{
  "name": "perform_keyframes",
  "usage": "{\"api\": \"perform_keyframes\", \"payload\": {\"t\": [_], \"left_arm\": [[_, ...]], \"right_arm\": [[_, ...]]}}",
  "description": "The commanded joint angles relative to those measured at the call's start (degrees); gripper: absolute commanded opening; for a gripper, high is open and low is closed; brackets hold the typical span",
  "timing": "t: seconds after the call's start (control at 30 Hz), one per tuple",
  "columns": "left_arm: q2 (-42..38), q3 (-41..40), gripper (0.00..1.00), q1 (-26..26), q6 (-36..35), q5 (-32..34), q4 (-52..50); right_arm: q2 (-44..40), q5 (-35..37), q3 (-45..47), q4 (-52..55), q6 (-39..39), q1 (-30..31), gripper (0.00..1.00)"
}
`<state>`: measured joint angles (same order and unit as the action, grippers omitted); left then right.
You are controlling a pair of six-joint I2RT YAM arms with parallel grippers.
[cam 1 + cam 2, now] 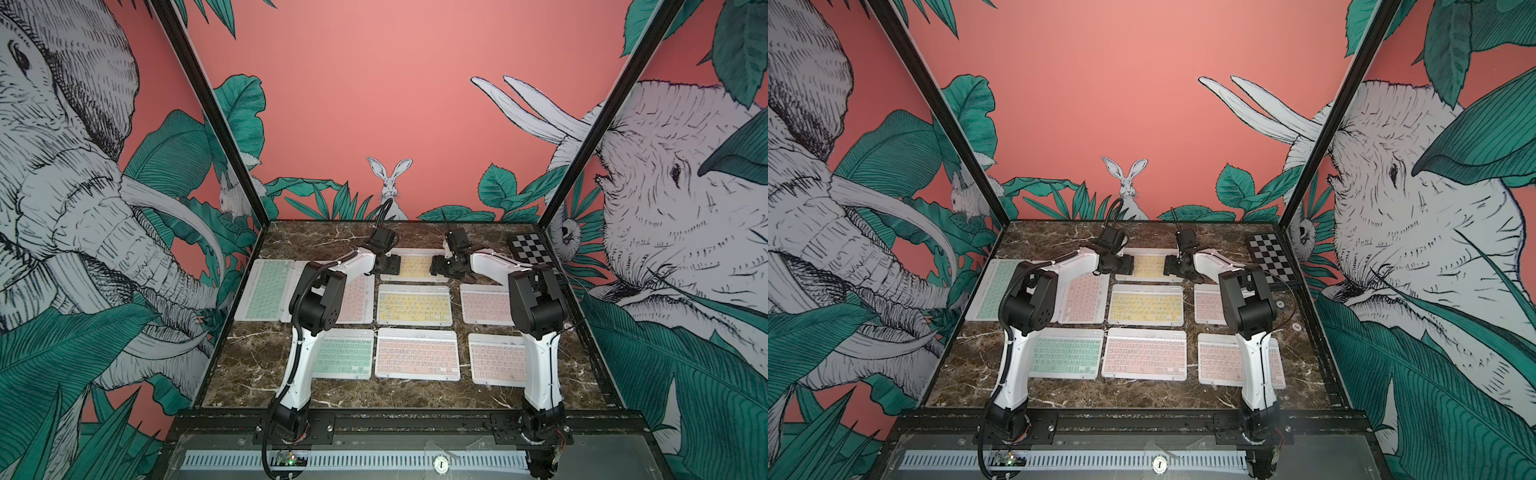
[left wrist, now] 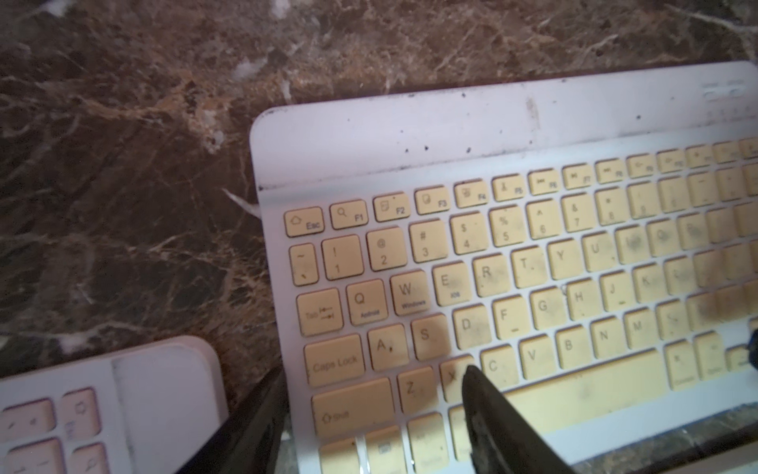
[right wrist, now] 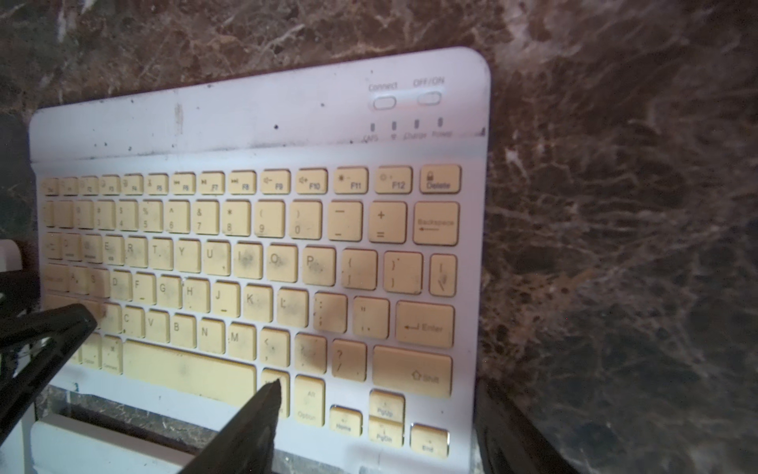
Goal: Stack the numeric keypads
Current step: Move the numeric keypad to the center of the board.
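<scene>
Keypads lie flat and side by side on the marble counter (image 1: 249, 374), none stacked. The far yellow keypad (image 1: 415, 262) (image 1: 1148, 262) sits crosswise at the middle of the far side. The left pincer (image 1: 388, 264) (image 2: 373, 371) is at its left end, jaws apart, with one finger outside the short edge and the other over the X key. The right pincer (image 1: 440, 266) (image 3: 377, 385) straddles its right end, jaws also apart. I cannot tell whether either touches it. A second yellow keypad (image 1: 414, 305) lies just nearer. A checkered board (image 1: 530, 247) lies in the far right corner.
</scene>
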<state>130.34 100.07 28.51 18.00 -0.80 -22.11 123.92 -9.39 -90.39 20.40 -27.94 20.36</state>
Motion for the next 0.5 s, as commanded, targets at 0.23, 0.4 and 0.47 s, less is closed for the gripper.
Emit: {"api": "perform_keyframes", "payload": {"t": [0.23, 0.4, 0.47], "left_arm": [[0.7, 2.2, 0.69, -0.2, -0.8, 0.5, -2.0], [-0.3, 1.8, 0.69, -0.2, -1.4, 1.5, -1.7], [-1.1, 1.5, 0.69, -0.2, -1.5, 1.9, -1.4]], "right_arm": [[2.4, 0.5, 0.2, 1.1, -0.1, 1.1, 0.73], [1.3, 2.4, 0.2, 2.0, 0.8, 1.2, 0.74], [0.8, 3.5, -0.1, 2.5, 1.5, 1.0, 0.74]]}}
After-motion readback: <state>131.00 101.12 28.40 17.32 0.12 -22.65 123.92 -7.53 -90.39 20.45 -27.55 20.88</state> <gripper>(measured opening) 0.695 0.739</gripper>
